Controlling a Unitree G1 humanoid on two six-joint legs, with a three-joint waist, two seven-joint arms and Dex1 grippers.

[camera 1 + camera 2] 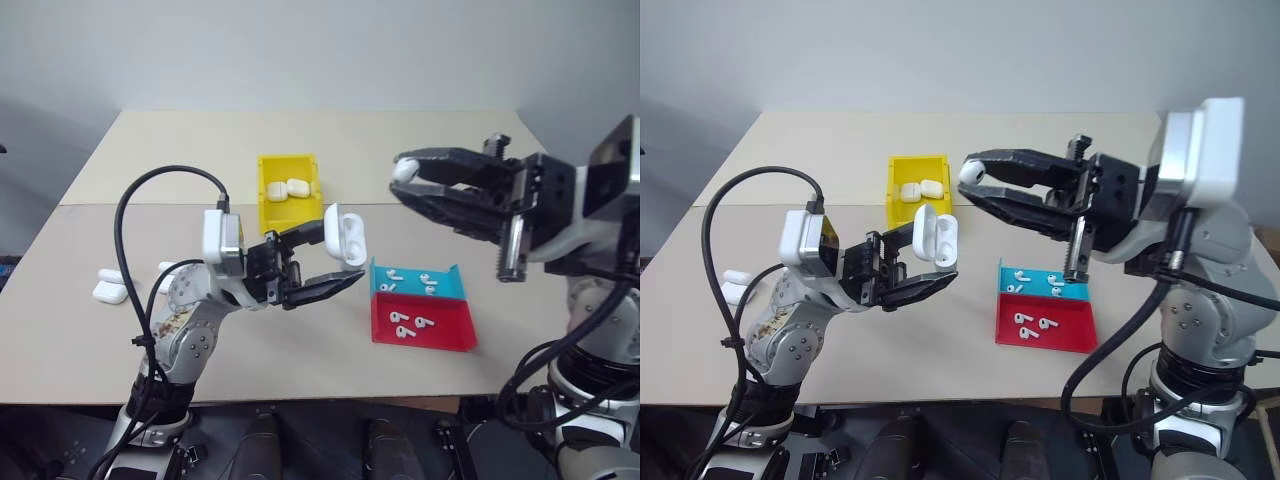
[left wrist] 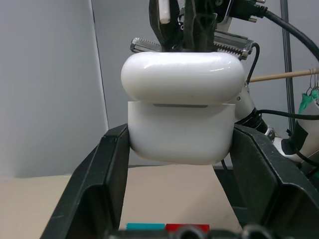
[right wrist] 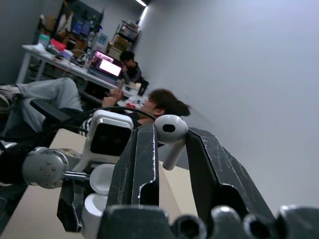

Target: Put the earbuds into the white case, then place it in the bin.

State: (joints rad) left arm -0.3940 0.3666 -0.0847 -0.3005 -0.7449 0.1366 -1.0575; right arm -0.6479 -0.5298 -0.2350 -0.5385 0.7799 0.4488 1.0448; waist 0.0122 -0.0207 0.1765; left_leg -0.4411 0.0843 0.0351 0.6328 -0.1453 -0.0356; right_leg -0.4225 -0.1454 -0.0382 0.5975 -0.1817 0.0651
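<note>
Left eye view, case: sitting clamped in the left gripper point(image 1: 330, 262), the white case point(image 1: 345, 235) held above the table point(image 1: 300, 340) with lid swung open, cavity facing toward the right gripper point(image 1: 402, 180).
Left eye view, earbud: riding pinched at the tips of the right gripper, the earbud point(image 1: 404, 170) hanging up and to the right of the open case, apart from it.
Left eye view, bin: lying beyond the case, the yellow bin point(image 1: 290, 190) already holding two cases; red tray point(image 1: 425, 330) and teal tray point(image 1: 420, 285) carrying loose earbuds below the right arm.
Right eye view, gap: showing a clear gap between earbud and case mouth; right arm being the one to close it, down and leftward.
Left wrist view, grip: squeezing the case body between both fingers point(image 2: 94, 189), lid raised.
Right wrist view, axis: pinching the head between narrow fingers point(image 3: 142, 164), head outward, stalk running back along the gripper; case lying beyond and below, so likely needing stem-first turning.
</note>
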